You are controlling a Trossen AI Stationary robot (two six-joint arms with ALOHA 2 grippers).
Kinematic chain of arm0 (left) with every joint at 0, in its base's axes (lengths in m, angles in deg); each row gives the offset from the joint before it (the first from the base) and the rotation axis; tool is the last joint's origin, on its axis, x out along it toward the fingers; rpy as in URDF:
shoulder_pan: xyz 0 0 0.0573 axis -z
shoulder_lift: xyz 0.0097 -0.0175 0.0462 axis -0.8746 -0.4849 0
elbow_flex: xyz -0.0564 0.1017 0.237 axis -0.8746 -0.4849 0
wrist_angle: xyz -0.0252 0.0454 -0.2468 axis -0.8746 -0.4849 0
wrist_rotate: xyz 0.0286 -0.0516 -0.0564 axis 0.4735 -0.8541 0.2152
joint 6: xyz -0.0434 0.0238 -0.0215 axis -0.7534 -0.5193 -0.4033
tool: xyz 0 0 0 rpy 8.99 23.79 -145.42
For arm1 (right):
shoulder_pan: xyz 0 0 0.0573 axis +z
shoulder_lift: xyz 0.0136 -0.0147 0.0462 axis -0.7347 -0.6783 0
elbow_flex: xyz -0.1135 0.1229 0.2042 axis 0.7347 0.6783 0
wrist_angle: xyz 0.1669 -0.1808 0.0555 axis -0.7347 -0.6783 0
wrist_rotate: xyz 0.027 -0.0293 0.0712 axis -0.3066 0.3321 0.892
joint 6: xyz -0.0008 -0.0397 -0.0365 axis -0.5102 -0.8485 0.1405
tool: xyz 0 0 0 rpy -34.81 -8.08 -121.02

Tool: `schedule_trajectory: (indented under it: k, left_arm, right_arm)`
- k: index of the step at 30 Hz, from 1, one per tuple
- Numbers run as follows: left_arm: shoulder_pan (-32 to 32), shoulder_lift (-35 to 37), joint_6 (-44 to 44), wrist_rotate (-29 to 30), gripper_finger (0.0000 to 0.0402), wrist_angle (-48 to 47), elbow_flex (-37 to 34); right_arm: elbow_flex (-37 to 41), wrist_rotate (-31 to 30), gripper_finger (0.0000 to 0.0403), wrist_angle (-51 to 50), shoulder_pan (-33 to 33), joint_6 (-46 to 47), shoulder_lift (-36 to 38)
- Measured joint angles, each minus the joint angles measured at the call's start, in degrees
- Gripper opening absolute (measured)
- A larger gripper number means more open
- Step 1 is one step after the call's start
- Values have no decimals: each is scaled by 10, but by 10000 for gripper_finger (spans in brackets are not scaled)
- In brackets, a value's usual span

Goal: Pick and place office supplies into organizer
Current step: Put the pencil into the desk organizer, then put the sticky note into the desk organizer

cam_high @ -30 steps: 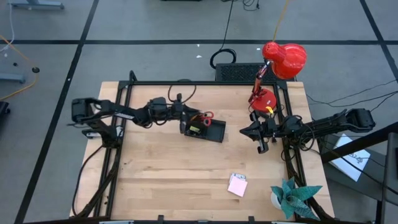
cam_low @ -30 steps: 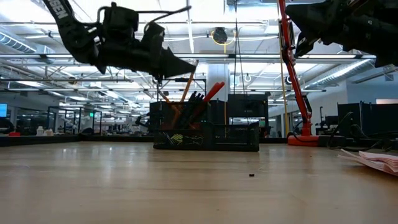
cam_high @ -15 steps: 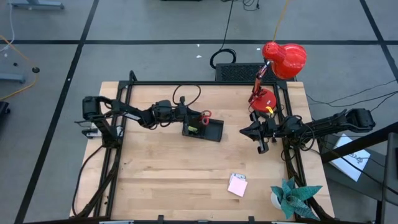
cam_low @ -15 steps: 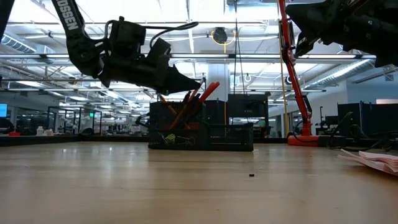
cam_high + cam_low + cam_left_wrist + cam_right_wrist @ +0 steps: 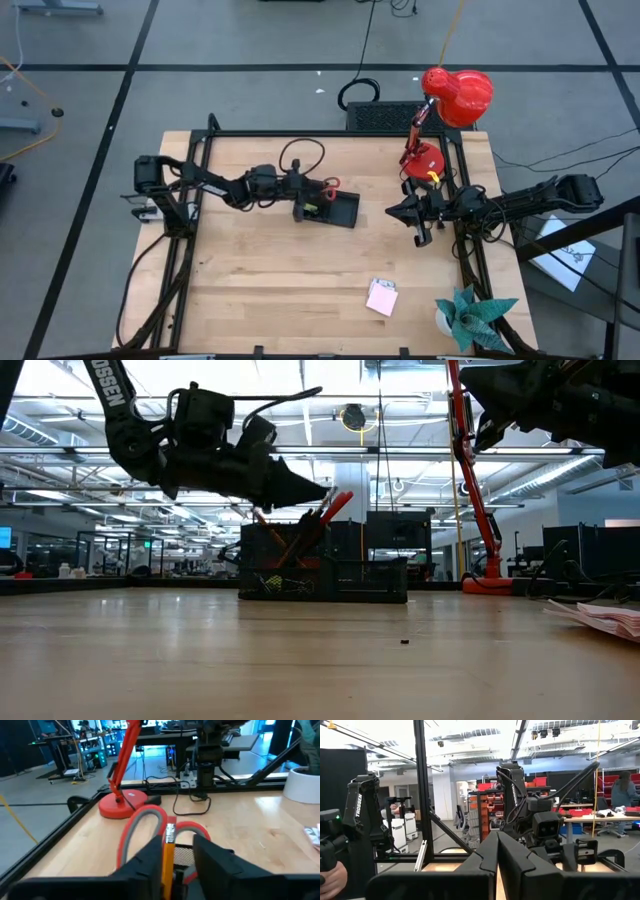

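Observation:
The black organizer rests flat on the table's far middle. Red-handled scissors and orange pencils stick up out of its taller section. My left gripper hangs open just over that section, with one orange pencil standing upright between its fingers. The pink sticky-note pad lies flat near the table's near right edge. My right gripper waits shut above the table's right side. My left gripper has the orange pencil's eraser end between its open fingers. The pencil stands close beside one finger and well clear of the other. Whether it touches that finger, I cannot tell.
A red desk lamp stands with its base at the table's far right corner, with a black ribbed box beside it. A teal paper plant sits at the near right corner. A tiny black clip lies on the bare wood.
My left gripper has come down toward the organizer's taller section, tipped nose down. The orange pencil that stuck out below its fingers has sunk in among the other pencils. The organizer has slid a little toward the table's left.

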Motion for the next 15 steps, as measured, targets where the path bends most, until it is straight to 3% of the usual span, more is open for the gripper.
schedule_trajectory:
  k: [7, 11, 15]
  left_arm:
    - [1, 33, 28, 1, 181, -7, 19]
    - [20, 114, 34, -6, 176, -67, 20]
    - [84, 237, 51, 18, 148, -223, 20]
  right_arm:
    - [0, 0, 4, -2, 0, 2, 0]
    - [0, 0, 4, -8, 0, 2, 0]
    - [0, 0, 4, -22, 0, 2, 0]
